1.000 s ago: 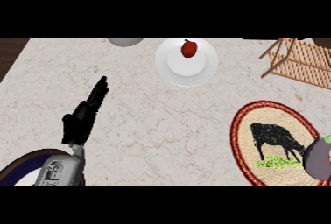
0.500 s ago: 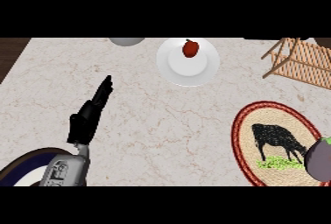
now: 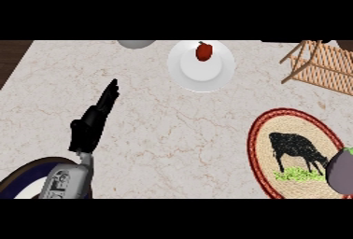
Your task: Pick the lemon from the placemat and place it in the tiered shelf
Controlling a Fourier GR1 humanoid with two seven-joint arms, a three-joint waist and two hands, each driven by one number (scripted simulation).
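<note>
The right forearm (image 3: 341, 170), its fingers and the lemon are out of view, grip unknowable. The left hand (image 3: 93, 121) is held over the desk (image 3: 172, 130), fingers released. The lemon is to go to the tiered shelf (image 3: 324, 65).

Marble counter (image 3: 179, 135) — wooden shelf (image 3: 324, 65)

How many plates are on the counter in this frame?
1. A white plate sits near the far edge, centre, with a red item on it. The grey round thing cut off at the far edge to its left may be another dish; I cannot tell.
</note>
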